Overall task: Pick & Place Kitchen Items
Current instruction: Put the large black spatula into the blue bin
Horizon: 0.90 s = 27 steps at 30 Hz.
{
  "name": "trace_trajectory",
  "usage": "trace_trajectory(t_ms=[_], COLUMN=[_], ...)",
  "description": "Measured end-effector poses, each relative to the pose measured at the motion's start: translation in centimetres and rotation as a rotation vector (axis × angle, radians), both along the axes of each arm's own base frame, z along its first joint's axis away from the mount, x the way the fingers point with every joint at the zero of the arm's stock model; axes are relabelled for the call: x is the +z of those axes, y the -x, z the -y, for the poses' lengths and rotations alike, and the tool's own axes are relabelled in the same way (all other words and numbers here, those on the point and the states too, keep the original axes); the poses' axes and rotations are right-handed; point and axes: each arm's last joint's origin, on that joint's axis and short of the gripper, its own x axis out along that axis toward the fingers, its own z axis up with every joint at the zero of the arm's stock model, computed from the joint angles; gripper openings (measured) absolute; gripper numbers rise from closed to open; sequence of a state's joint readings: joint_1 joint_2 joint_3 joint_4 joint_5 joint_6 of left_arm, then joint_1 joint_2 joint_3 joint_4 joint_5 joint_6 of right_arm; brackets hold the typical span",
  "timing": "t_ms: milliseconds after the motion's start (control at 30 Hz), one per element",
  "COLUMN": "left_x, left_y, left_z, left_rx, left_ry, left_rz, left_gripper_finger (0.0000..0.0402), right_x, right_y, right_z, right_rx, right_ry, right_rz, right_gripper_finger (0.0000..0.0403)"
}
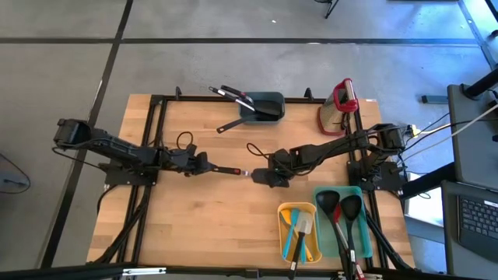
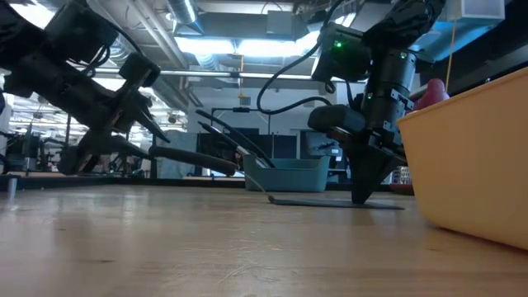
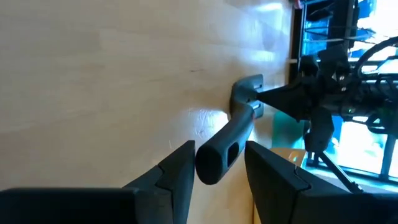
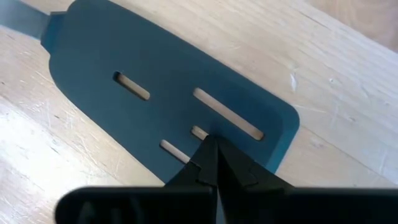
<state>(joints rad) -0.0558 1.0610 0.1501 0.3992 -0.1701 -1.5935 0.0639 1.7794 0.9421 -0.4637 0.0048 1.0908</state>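
A black slotted turner lies mid-table, its head [image 4: 155, 93] flat on the wood and its handle [image 1: 229, 169] running toward the table's left. My left gripper [image 1: 208, 166] is at the handle's free end, its fingers part open on both sides of it. My right gripper [image 1: 268, 177] is shut, tips down on the turner's head. In the low view the head [image 2: 330, 200] lies flat under the right gripper [image 2: 360, 195], and the handle [image 2: 206, 158] rises toward the left gripper [image 2: 157, 140]. My left gripper has the handle's free end [image 3: 214, 160] between its two fingers, one on each side. The fingers come slanting down from the table's left, along the handle. The handle end is off the wood while the head stays on the table. My right gripper presses its shut fingertips [image 4: 208, 163] down on the turner's head, at the slots [image 4: 227, 115] near the head's front edge. The fingers come from above, pointing down. The head lies flat on the table.
A dark bin [image 1: 262, 106] with several utensils stands at the far edge, with a red holder [image 1: 342, 97] at the far right. A yellow bin [image 1: 286, 233] with spatulas and a teal tray [image 1: 320, 198] with black ladles stand at the near right. Bare wood lies at the near left.
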Motion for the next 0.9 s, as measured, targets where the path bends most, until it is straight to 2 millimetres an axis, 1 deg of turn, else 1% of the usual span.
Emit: trace_trajectory(t_ms=[100,300,633,900], left_x=[-0.4,-0.6,-1.6,-1.1], left_y=[-0.4,-1.5,-2.5,-4.6], left_z=[0.1,0.0,0.1,0.3], left_rx=[-0.006,-0.001,-0.022,-0.062], left_ry=[0.009,0.017,0.042,0.019], left_rz=[0.005,0.083,0.107,0.121], left_gripper_finger=[0.0134,0.0134,0.0134,0.0134], right_x=[0.0,0.0,0.0,0.0], right_y=[0.0,0.0,0.0,0.0], right_z=[0.0,0.0,0.0,0.1], right_rx=[0.0,-0.001,-0.001,-0.004], right_ry=[0.0,0.002,0.003,0.012], right_rz=[0.0,0.0,-0.001,-0.001], right_gripper_finger=[0.0,0.0,0.0,0.0])
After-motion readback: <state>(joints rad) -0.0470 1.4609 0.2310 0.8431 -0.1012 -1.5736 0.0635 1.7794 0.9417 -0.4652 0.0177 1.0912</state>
